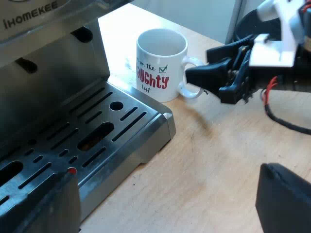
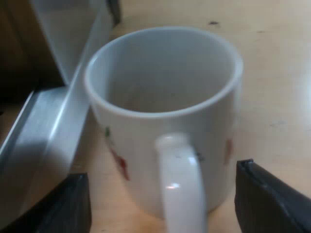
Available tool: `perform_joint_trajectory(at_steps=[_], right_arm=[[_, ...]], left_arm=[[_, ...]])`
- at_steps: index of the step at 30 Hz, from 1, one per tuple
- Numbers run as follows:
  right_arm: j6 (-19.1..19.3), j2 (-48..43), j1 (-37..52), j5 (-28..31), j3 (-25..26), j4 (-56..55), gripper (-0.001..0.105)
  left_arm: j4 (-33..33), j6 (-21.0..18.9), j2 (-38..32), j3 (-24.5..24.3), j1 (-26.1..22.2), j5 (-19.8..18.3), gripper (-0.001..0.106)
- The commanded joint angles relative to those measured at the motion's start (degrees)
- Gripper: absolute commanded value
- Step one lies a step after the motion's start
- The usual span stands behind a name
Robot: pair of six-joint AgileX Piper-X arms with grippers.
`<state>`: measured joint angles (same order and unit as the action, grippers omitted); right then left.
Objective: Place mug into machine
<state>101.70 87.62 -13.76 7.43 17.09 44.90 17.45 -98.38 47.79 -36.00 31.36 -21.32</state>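
The mug [image 1: 158,68] stands upright on the wooden surface [image 1: 218,165], not in the machine. It sits just beside the outer corner of the espresso machine's [image 1: 48,58] slotted metal drip tray [image 1: 146,121]. It is white and looks empty inside, with red lettering and a small green tick box on the side that faces the left wrist view. The tray carries nothing.

The right claw [image 2: 167,199] is at the mug's handle [image 2: 180,184]. Its two black fingers [image 2: 267,194] are spread, one on each side of the handle, with a gap showing between each finger and the handle. It pinches nothing. In the right wrist view the mug's wall rises close behind the handle, and the tray's metal edge runs along the mug's left side. From the left wrist view the same claw reaches in low over the surface, its tips level with the handle's loop.

The left claw [image 1: 160,194] hangs over the tray's front edge and the bare surface beside it — fingers wide apart, holding nothing, well apart from the mug.
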Motion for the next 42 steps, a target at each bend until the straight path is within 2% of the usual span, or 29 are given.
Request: perform_joint_trajectory(at_steps=[1,14,16,18,20,24,26,28,34,42], right_arm=[[0.7,1.2,0.2,-1.5,1.5,0.8,0.064],[-0.1,3.7,0.2,1.4,2.3,2.0,0.064],[-0.3,3.7,0.2,1.4,2.3,2.0,0.060],[-0.4,3.7,0.2,1.5,2.3,2.0,0.052],[-0.9,3.7,0.2,2.1,2.3,2.0,0.036],[-1.7,3.7,0.2,3.1,2.3,2.0,0.012],[-1.7,3.7,0.2,3.1,2.3,2.0,0.003],[-1.7,3.7,0.2,3.1,2.3,2.0,0.000],[-1.6,3.2,-0.3,2.7,2.3,2.0,0.000],[-0.2,-3.5,-2.8,2.8,2.1,-3.4,0.000]], left_arm=[[-1.1,0.1,-0.1,-0.5,0.3,-0.4,0.075],[-1.1,0.1,-0.1,-0.5,0.3,-0.4,0.075],[-1.1,0.1,-0.1,-0.5,0.3,-0.4,0.075],[-1.1,0.1,-0.1,-0.5,0.3,-0.4,0.075],[-1.1,0.1,-0.1,-0.5,0.3,-0.4,0.075],[-1.1,0.1,-0.1,-0.3,0.3,-0.4,0.075],[-1.1,0.1,0.1,-0.1,0.3,-0.4,0.075],[-1.1,0.1,0.3,-0.1,0.3,-0.4,0.075],[-1.1,0.1,1.5,-0.1,0.3,-0.4,0.075],[-2.8,0.9,2.0,-0.1,0.3,0.1,0.075]])
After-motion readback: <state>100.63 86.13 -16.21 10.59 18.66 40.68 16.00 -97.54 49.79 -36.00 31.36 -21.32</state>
